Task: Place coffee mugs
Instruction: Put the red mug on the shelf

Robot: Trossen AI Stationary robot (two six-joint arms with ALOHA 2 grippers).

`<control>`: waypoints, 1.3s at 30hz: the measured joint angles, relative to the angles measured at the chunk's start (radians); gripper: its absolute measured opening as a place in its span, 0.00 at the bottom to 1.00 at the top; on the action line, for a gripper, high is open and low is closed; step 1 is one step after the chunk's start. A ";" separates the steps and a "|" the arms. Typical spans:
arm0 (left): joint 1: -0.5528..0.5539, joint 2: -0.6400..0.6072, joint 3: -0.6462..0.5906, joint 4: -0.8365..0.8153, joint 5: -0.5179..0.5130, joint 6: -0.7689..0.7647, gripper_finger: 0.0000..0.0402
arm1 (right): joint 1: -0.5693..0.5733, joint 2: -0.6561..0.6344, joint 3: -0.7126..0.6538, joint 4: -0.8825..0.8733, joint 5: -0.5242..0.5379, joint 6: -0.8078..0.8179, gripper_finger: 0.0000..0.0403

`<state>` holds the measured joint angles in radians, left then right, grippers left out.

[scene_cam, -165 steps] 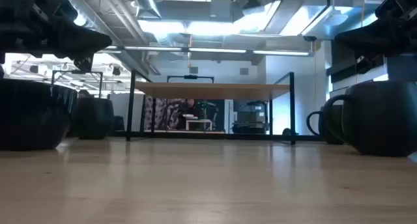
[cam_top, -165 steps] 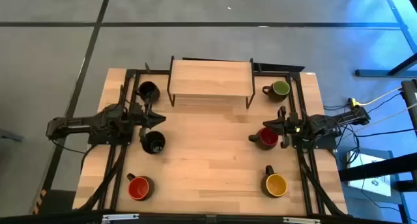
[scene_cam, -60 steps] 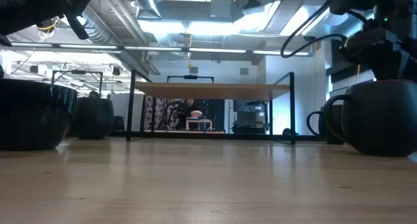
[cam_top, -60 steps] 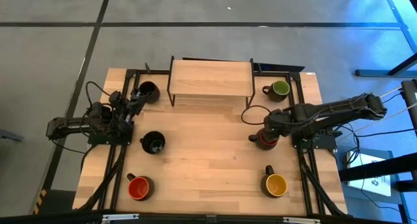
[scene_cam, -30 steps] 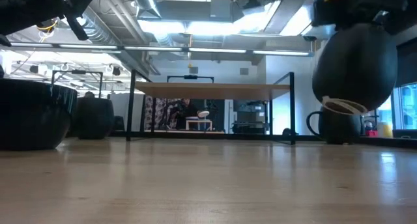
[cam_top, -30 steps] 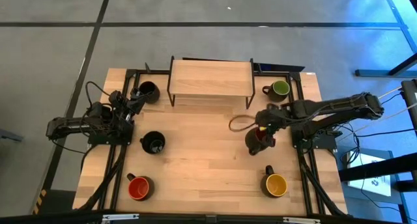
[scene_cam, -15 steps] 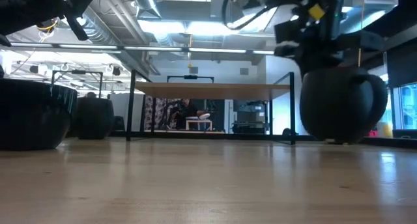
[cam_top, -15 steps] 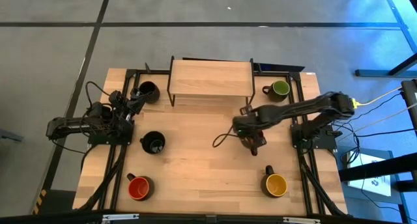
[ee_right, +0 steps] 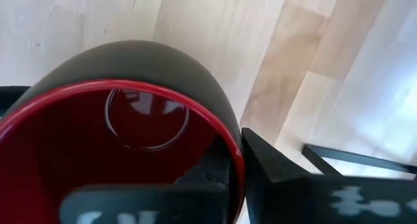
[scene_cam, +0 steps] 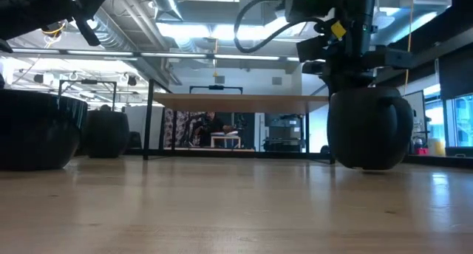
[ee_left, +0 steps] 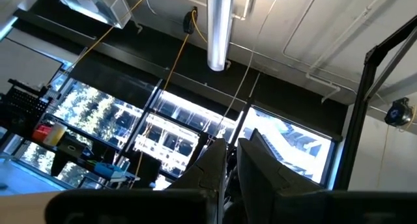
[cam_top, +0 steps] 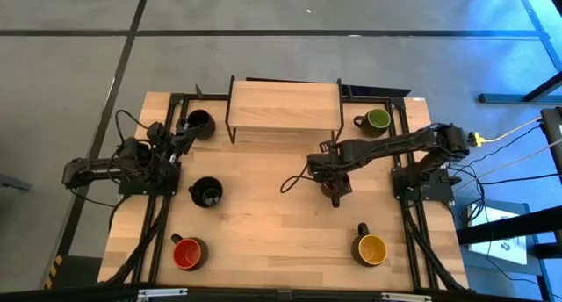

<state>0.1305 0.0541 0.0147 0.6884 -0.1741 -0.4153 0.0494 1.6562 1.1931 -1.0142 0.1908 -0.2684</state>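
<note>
My right gripper (cam_top: pixel 332 184) reaches out over the table's middle, in front of the wooden shelf (cam_top: pixel 284 107), shut on a red-lined dark mug (ee_right: pixel 130 139). The low view shows this mug (scene_cam: pixel 366 128) upright, its base at or just above the tabletop. Five other mugs stand on their bases: two black (cam_top: pixel 200 122) (cam_top: pixel 207 192), one red (cam_top: pixel 187 252), one yellow (cam_top: pixel 371 248), one green (cam_top: pixel 376 119). My left gripper (cam_top: pixel 180 137) waits shut by the far-left black mug, touching nothing, and points up at the ceiling (ee_left: pixel 229 165). My right gripper (ee_right: pixel 238 168) has the red-lined mug by its rim (ee_right: pixel 231 152), one finger (ee_right: pixel 205 178) inside the cup and the other finger (ee_right: pixel 273 168) outside its wall. It comes from above, pointing down. The mug hangs upright below it; I cannot tell whether its base touches the table.
The shelf's black metal legs (cam_top: pixel 335 137) stand just beyond the held mug. Dark frame rails (cam_top: pixel 406 153) run along the table's left and right edges. Bare wood (cam_top: pixel 272 205) lies between the held mug and the black mug in the left middle.
My right gripper has carried the red-lined mug toward the table's left, from the right side toward the middle, and lowered it. The mug was high and tipped a second ago; it now hangs upright close to the tabletop.
</note>
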 joint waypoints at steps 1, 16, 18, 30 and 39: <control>0.000 0.000 0.000 0.000 0.000 0.002 0.08 | 0.000 0.000 0.000 -0.001 0.003 0.001 0.03; 0.000 0.000 0.000 0.000 0.000 0.004 0.08 | 0.003 -0.012 0.189 -0.179 0.023 0.260 0.34; 0.000 0.000 0.000 0.001 0.000 0.004 0.08 | 0.011 -0.037 0.247 -0.216 -0.011 0.378 0.35; 0.000 0.000 0.000 -0.014 -0.056 -0.002 0.08 | 0.336 -0.161 0.206 -0.243 0.014 1.299 0.35; 0.000 0.000 0.000 -0.018 -0.116 -0.002 0.08 | 0.489 -0.161 0.046 -0.176 0.088 1.853 0.47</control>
<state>0.1303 0.0540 0.0143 0.6699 -0.2903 -0.4174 0.5385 1.4948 1.2390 -1.1898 0.2788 1.5844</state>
